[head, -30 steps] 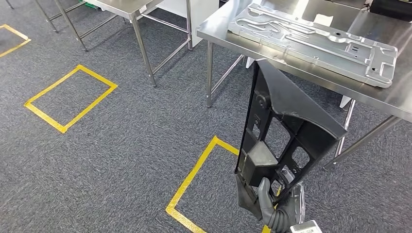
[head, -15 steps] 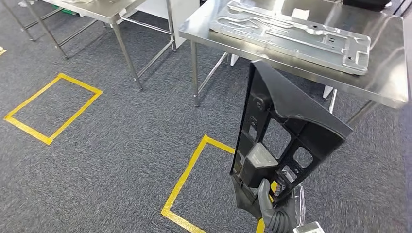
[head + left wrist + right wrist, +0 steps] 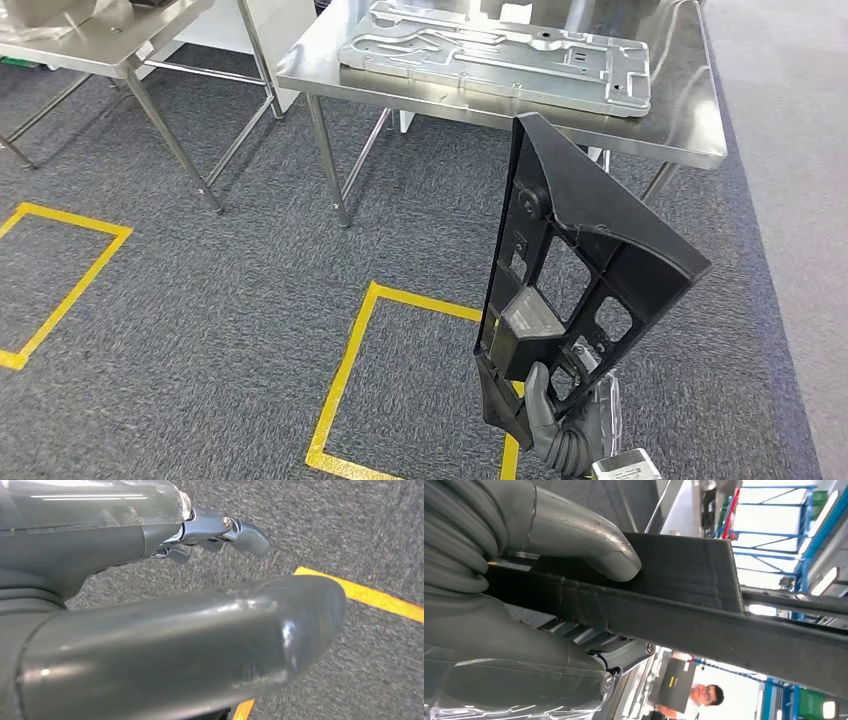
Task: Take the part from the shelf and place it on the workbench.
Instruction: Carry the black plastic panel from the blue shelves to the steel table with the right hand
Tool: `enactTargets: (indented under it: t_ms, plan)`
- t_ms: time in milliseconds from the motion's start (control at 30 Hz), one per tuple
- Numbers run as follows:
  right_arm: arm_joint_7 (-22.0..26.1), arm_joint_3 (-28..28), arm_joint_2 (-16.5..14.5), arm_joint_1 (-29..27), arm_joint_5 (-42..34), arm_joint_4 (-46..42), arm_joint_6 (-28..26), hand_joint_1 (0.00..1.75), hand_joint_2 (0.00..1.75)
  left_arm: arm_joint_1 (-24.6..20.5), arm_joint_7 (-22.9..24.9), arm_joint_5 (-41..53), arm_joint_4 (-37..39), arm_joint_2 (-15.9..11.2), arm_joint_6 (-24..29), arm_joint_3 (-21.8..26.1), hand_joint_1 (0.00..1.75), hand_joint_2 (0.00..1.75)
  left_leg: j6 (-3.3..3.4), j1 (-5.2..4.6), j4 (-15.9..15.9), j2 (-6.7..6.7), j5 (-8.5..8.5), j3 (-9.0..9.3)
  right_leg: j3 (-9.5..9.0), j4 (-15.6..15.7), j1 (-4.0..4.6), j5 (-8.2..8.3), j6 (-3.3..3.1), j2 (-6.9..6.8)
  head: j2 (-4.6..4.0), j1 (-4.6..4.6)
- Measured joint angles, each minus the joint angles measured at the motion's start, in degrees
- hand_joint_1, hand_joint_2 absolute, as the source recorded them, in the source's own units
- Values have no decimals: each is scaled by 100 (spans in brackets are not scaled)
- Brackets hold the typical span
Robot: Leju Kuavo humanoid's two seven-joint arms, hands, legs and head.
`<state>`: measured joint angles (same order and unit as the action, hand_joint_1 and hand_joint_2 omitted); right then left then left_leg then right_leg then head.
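Head view: right hand (image 3: 560, 435) grips the black part (image 3: 575, 285) at its lower end, low in the frame. Part stands nearly upright above the hand, its wider end up, over grey carpet (image 3: 200, 300) and a yellow floor marking (image 3: 345, 375). Its top edge overlaps the front edge of the steel bench (image 3: 680, 130) in the picture; contact with the bench cannot be judged, and it appears to be short of it. A grey metal panel (image 3: 495, 55) lies flat on the bench. Right wrist view: thumb (image 3: 589, 540) presses on one face of the part (image 3: 684, 610), fingers (image 3: 619, 652) behind the other. Left hand (image 3: 220, 530) holds nothing, fingers apart, over the carpet.
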<state>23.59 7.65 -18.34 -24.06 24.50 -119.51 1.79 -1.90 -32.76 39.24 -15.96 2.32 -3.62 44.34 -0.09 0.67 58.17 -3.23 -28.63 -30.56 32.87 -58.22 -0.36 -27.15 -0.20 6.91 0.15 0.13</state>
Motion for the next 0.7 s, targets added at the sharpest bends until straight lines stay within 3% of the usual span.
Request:
enactTargets:
  t_ms: [33, 100, 167, 233, 267, 300, 367, 433, 500, 600, 633, 700]
  plan:
    - [-41, 7, 5, -1, 47, -1, -43, 175, 175, -10, 0, 20, 0, 12, 1, 14, 0, 0, 42, 5, -20, 59, 22, 5, 14, 3, -4, 6, 39, -1, 0, 2]
    - [-111, 14, 16, 5, 134, -2, -115, 175, 175, -25, -1, 53, 0, 36, 3, 35, 0, 0, 139, 22, -79, 185, 73, 14, 96, -148, 8, -117, 101, -247, 0, 26]
    - [-163, 27, 27, 20, 197, -2, -160, 175, 175, -12, -2, 64, 1, 46, -3, 61, 0, 0, 194, 19, -108, 307, 95, 6, 357, -712, 8, -473, 140, -565, 0, 56]
    - [-271, 34, 36, 26, 302, 1, -232, 175, 175, 9, -5, 71, 2, 48, -21, 102, 0, 0, 201, 5, -106, 412, 75, -13, 676, -1386, -18, -759, 174, -645, 0, 64]
    - [-347, 34, 39, 27, 390, 2, -288, 175, 175, 12, -9, 80, 2, 49, -30, 125, 0, 0, 197, 3, -105, 455, 59, -15, 733, -1521, -28, -757, 185, -657, 0, 64]
    - [-424, 33, 41, 27, 489, 2, -351, 175, 175, 11, -13, 93, 2, 52, -33, 146, 0, 0, 190, 1, -104, 483, 39, -9, 674, -1437, -36, -645, 187, -667, 0, 65]
    - [-560, 34, 42, 36, 690, 2, -472, 175, 175, 5, -19, 131, 2, 65, -32, 168, 0, 0, 159, 0, -104, 521, 8, 40, 261, -729, -33, -277, 147, -720, 0, 66]
    - [-683, 36, 42, 73, 850, -1, -560, 175, 175, 0, -21, 173, 2, 80, -32, 186, 0, 0, 104, -20, -95, 544, -33, 83, -109, -73, 2, -132, 77, -802, 0, 63]
    - [-828, 37, 44, 124, 1028, -9, -626, 175, 175, -6, -26, 213, 2, 87, -40, 209, 0, 0, 39, -30, -105, 572, -68, 111, -192, 93, 39, -188, 19, -817, 0, 60]
    - [-1092, 62, 68, 209, 1371, -22, -665, 175, 175, -33, -44, 268, 3, 86, -86, 243, 0, 0, -49, -17, 21, 543, -159, 121, -315, 186, -3, -198, -70, -758, 1, 42]
    - [-1161, 80, 78, 244, 1457, -24, -669, 175, 175, -40, -48, 283, 5, 86, -102, 255, 0, 0, -71, -10, 253, 488, -250, 17, -381, 219, -25, -209, -105, -749, 1, 28]
    - [-1252, 112, 96, 300, 1551, -22, -677, 175, 175, -30, -52, 298, 16, 89, -117, 284, 0, 0, -103, 13, 1029, 391, -486, -432, -487, 236, -31, -283, -154, -726, 0, -1]
